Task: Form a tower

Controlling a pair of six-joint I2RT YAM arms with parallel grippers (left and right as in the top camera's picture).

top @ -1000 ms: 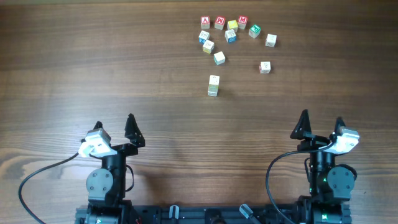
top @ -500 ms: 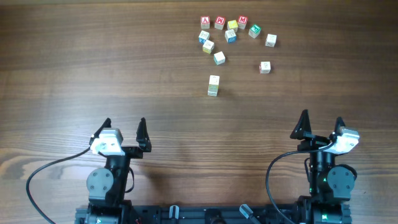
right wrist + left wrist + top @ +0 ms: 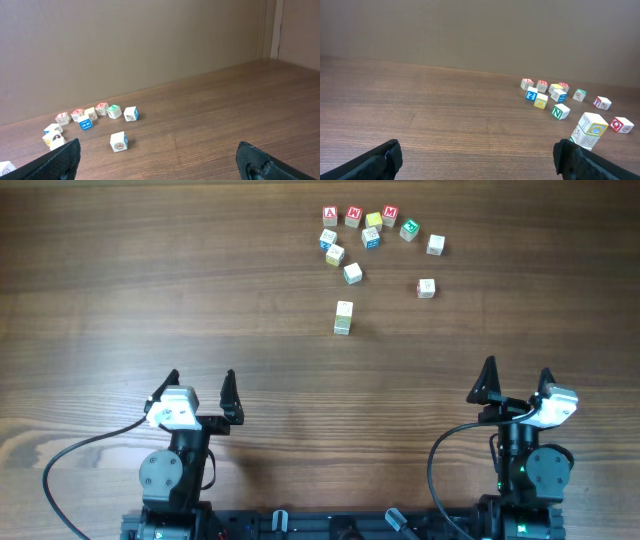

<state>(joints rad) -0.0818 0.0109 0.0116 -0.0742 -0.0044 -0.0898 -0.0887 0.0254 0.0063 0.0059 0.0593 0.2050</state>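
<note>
Both the left gripper [image 3: 200, 378] and the right gripper [image 3: 516, 370] sit wide open and empty at the near edge. The tower [image 3: 343, 318] stands farther out, just nearer than the loose blocks [image 3: 371, 238]. An off-centre placement could topple this narrow stack

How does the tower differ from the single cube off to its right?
The tower is stacked, at least two cubes high; the single cube sits alone on the wood. The tower stands nearer the arms; the single cube lies farther back, to the right. Both are small pale letter cubes, set apart from the cluster.
</note>
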